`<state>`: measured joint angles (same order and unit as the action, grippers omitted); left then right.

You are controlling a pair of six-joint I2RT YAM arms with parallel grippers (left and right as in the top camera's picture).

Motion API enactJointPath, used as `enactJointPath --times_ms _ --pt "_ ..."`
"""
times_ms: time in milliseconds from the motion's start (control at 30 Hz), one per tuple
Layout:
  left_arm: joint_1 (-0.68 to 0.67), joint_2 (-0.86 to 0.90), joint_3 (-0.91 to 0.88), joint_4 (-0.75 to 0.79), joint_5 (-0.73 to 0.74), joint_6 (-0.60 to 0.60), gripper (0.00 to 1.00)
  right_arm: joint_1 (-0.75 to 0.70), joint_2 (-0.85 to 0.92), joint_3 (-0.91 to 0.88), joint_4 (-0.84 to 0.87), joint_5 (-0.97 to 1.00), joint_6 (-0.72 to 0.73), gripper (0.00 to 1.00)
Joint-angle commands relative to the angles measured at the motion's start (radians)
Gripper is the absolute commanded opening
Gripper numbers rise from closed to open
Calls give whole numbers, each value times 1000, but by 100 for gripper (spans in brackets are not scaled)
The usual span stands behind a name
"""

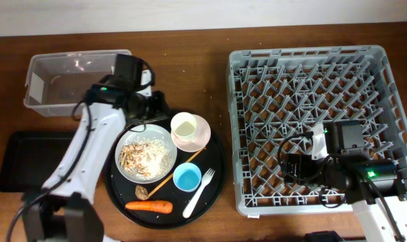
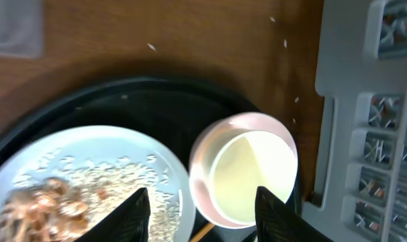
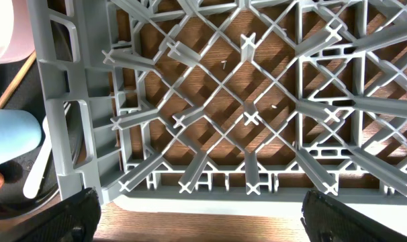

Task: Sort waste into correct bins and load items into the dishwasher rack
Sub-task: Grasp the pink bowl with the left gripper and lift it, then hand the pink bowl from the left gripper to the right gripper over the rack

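Upright white cup [image 1: 184, 125] in cream-pink bowl [image 1: 203, 136]; rice-like grains and brown food scraps on white plate [image 1: 170, 156].

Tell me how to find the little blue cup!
Look at the big round black tray left of the grey rack. Toward its lower right in the overhead view, between the white plate and the white fork, sits the blue cup. It is the only blue thing there, small and round.
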<state>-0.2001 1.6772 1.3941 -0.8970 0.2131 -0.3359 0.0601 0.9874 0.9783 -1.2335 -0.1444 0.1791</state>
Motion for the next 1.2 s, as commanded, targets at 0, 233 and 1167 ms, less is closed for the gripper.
enactJointPath --times_ms 0,233,1167 --pt "-35 105 -10 8 5 14 49 5 -3 11 -2 -2 -6 98" --pt "-89 211 -10 58 5 15 35 5 -3 11 -2 -2 -6 98" --pt "-145 -6 45 -92 1000 409 0 5 3 11 359 -794 -338 98"
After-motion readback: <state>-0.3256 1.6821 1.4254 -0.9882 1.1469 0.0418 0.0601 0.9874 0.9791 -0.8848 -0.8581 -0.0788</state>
